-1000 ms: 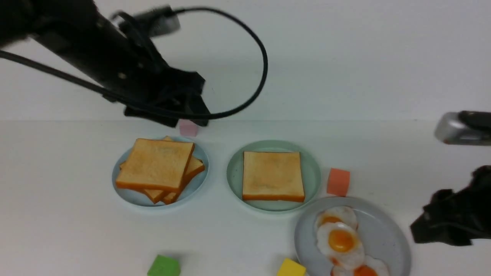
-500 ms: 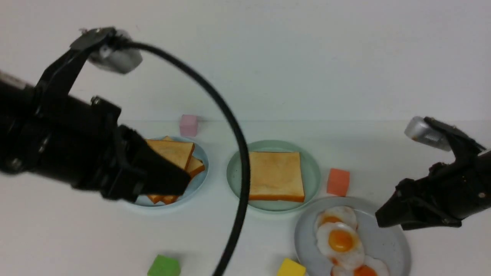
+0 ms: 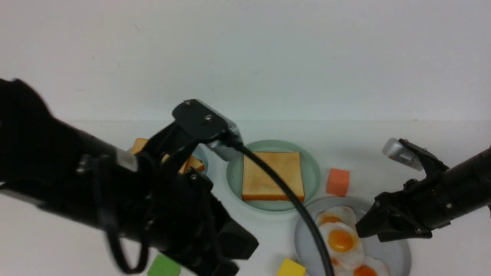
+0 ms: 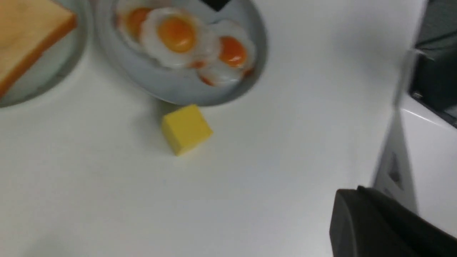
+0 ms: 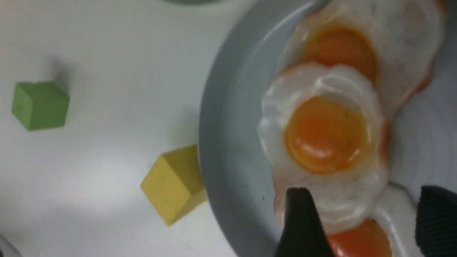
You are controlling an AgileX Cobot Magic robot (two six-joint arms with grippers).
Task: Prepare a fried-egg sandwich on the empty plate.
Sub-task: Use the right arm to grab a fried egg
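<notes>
White tabletop [image 3: 383, 153] bears one toast slice [image 3: 264, 168] on the mint-green plate [image 3: 234, 174]; egg and top slice remain, the right gripper [image 3: 362, 229] hovering spread above the fried eggs [image 3: 340, 240], while the left gripper [image 3: 234, 249] is shut.

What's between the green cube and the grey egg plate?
The yellow cube, right beside the rim of the grey plate; nothing else before the green cube. Clearest in the right wrist view.

Toast slice [image 3: 284, 164] flat on green plate [image 3: 312, 174]
</notes>
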